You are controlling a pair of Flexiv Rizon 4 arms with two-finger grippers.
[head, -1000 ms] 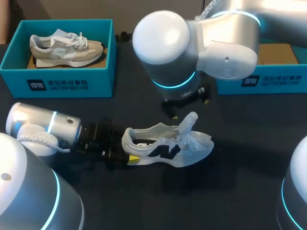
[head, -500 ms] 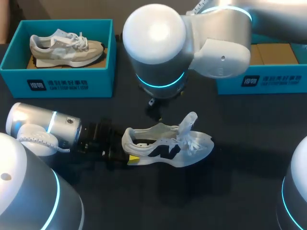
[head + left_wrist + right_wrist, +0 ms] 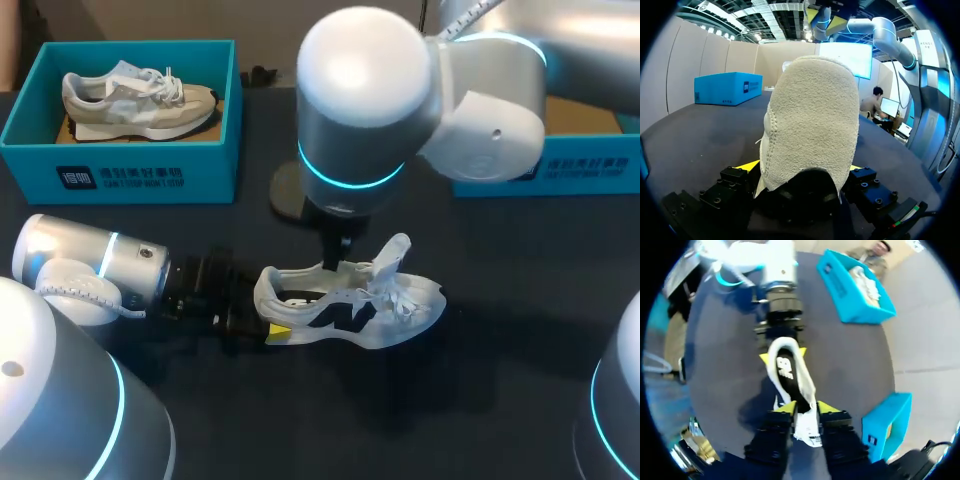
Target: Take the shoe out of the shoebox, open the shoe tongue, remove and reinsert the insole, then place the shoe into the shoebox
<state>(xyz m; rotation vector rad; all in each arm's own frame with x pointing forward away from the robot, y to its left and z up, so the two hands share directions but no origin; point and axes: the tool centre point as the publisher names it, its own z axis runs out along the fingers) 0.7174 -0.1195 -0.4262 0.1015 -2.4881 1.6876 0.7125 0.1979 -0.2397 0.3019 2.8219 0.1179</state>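
Observation:
The white shoe (image 3: 350, 305) with black markings lies on its sole on the dark table, toe to the right, its tongue (image 3: 395, 255) standing up. My left gripper (image 3: 262, 325) lies low at the heel. In the left wrist view the suede heel (image 3: 810, 125) fills the space between the two yellow tips, and the left gripper (image 3: 801, 167) is shut on it. My right gripper (image 3: 338, 258) hangs straight down at the shoe's mouth. In the right wrist view the right gripper (image 3: 806, 409) is over the front end of the black insole (image 3: 787, 372), close beside the raised tongue (image 3: 809, 426).
A blue shoebox (image 3: 135, 175) at the back left holds a beige shoe (image 3: 135, 100). A second blue shoebox (image 3: 560, 170) stands at the back right, largely hidden behind my right arm. Bare table lies in front of the white shoe.
My right arm has swung over to the shoe's mouth. The shoe and my left arm have kept still.

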